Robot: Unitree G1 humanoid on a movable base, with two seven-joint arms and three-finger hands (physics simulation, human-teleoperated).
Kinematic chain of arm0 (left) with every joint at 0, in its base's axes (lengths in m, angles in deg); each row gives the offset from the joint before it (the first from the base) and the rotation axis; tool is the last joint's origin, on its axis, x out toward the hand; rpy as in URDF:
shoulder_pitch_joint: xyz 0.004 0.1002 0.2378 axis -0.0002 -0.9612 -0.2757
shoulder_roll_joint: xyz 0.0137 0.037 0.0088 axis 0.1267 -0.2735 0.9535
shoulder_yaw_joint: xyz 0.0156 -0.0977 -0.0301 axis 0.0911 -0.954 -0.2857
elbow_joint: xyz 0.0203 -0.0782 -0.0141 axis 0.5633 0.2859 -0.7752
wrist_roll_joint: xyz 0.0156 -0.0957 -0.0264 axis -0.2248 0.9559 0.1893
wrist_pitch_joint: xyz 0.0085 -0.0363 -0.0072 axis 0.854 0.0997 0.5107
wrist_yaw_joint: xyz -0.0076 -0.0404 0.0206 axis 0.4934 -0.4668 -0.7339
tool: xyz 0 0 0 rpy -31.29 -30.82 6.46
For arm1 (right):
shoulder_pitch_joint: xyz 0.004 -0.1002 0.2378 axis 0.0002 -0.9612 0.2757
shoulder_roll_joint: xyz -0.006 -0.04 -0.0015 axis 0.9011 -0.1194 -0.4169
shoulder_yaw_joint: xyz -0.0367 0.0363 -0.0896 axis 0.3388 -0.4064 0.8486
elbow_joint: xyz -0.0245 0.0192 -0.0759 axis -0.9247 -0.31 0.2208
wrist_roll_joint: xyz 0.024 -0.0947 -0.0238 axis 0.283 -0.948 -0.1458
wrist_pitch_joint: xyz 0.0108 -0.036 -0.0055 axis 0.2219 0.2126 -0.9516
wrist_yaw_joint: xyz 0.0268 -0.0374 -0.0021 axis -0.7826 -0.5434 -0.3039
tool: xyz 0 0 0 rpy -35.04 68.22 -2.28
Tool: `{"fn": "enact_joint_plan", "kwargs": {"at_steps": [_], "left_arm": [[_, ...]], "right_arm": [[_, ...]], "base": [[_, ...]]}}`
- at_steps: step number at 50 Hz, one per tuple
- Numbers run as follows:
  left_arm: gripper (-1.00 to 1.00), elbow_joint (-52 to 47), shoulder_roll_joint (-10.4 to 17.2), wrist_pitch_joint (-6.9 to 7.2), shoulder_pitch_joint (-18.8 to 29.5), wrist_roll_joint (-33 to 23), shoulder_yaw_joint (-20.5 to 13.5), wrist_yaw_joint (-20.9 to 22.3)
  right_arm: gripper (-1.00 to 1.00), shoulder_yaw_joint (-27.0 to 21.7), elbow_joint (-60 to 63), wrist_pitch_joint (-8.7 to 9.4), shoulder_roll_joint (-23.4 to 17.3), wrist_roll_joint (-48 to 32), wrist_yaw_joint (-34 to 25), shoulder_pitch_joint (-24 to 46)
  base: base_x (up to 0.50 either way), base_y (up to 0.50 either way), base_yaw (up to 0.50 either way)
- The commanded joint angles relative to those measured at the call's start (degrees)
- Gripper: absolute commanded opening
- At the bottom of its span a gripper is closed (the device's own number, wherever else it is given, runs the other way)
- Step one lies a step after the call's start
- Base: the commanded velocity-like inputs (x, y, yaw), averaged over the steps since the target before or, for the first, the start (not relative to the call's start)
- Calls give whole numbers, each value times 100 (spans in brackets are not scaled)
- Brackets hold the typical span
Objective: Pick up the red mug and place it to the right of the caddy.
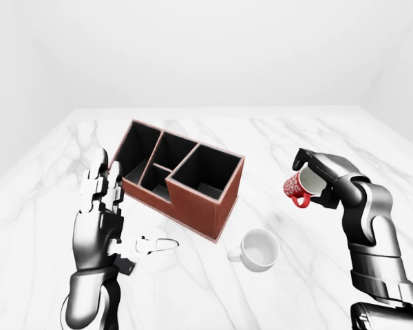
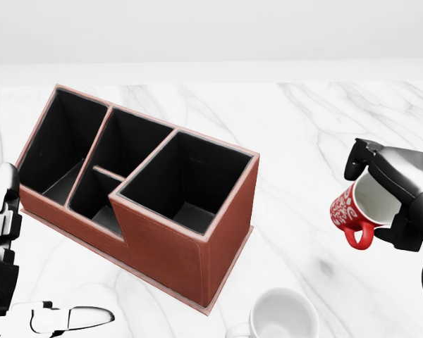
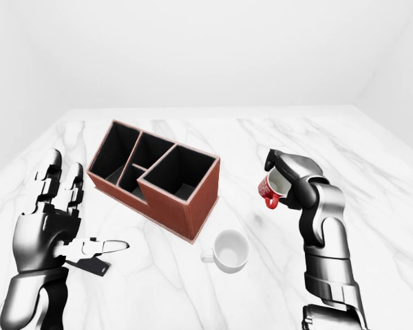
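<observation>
The red mug [image 2: 354, 210] with white patterns is held in my right hand [image 2: 381, 201], lifted above the marble table and tilted on its side, its mouth turned toward the hand and its handle pointing down. It hangs to the right of the red-brown caddy [image 2: 176, 236], which has several black compartments. My right hand's fingers close round the mug; it also shows in the left-eye view [image 1: 300, 188]. My left hand [image 1: 107, 220] is open and empty, held upright to the left of the caddy.
A white mug [image 1: 258, 249] stands upright on the marble table [image 1: 282, 137], below and to the right of the caddy's near corner. White walls surround the table.
</observation>
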Motion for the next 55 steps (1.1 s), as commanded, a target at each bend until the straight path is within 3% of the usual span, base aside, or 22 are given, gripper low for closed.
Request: {"fn": "enact_joint_plan", "kwargs": {"at_steps": [1,12,30,55], "left_arm": [[100,-4,-2,0,-5,-16,33,-9],[100,-38,4,0,-33,-9,67,-9],[100,2,8,0,-18,-19,70,-22],[100,-105,4,0,-31,18,35,1]], "right_arm": [[-100,383,-187,0,275,-284,1,505],[-100,776,-1351,0,564,-378,1,1200],[-100,1133,-2952,0,820,-386,13,1663],[-100,1246,-4417,0,819,-208,811,2265]], "base": [[0,0,0],[0,0,0],[0,0,0],[0,0,0]]}}
